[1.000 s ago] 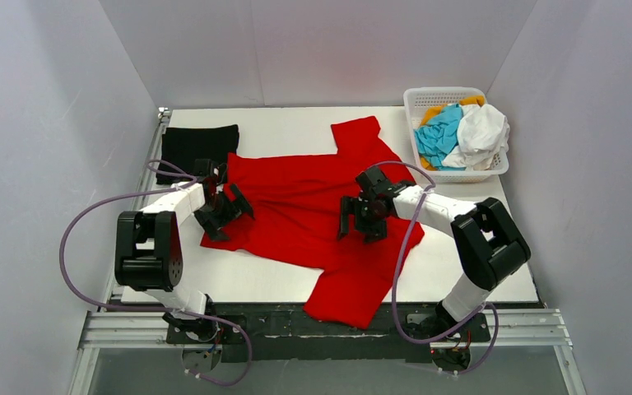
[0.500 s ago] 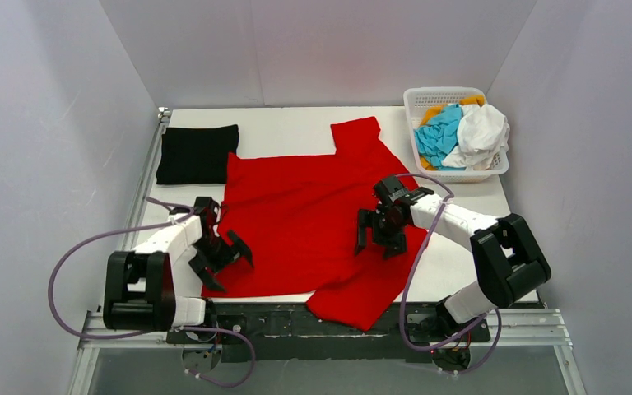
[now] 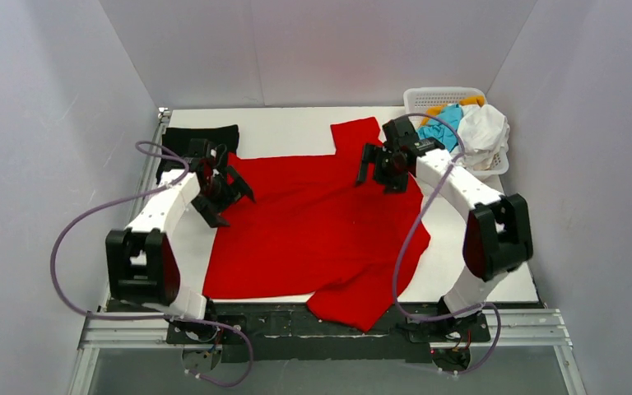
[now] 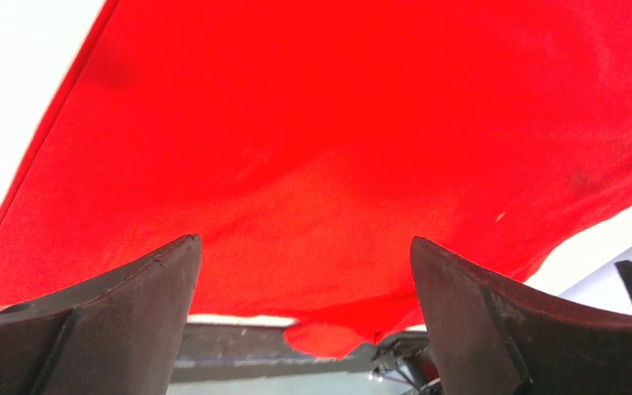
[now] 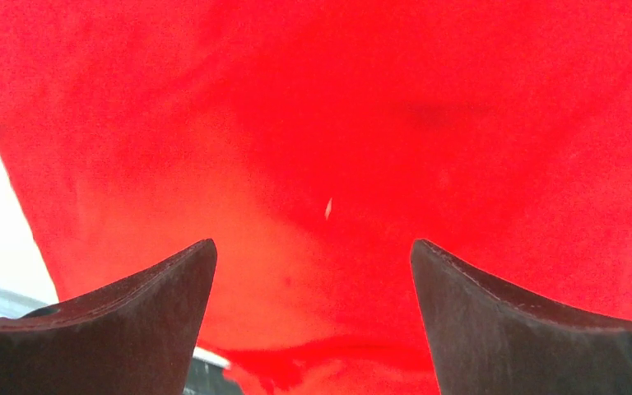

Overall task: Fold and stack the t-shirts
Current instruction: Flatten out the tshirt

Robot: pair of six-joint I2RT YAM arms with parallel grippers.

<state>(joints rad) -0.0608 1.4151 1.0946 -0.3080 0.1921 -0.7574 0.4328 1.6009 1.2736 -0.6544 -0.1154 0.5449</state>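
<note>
Top cam: the big red t-shirt (image 3: 313, 222) is lying spread over the middle of the white tabletop (image 3: 288, 127), one sleeve pointing to 12 o'clock and a corner drooping off the 6 o'clock edge. The black t-shirt (image 3: 183, 140), folded, is sitting at 10 o'clock, partly hidden by the L arm (image 3: 164, 210). The basket (image 3: 428, 95) at 1 o'clock is holding the cyan t-shirt (image 3: 448, 115), white t-shirt (image 3: 484, 132) and orange t-shirt (image 3: 473, 100) in a heap. The L claw (image 3: 229, 207) is hanging over the red shirt's 9 o'clock edge. The R claw (image 3: 378, 181) is hovering by the 12 o'clock sleeve.

Wrist cams are giving what the top cam isn't: both claws are gaping wide w/ only red cloth showing between the fingers, nothing pinched. They're probably sitting just above the fabric, though height is hard to judge this close. The R wrist is also showing a small pale fleck (image 5: 327, 209) on the cloth.
</note>
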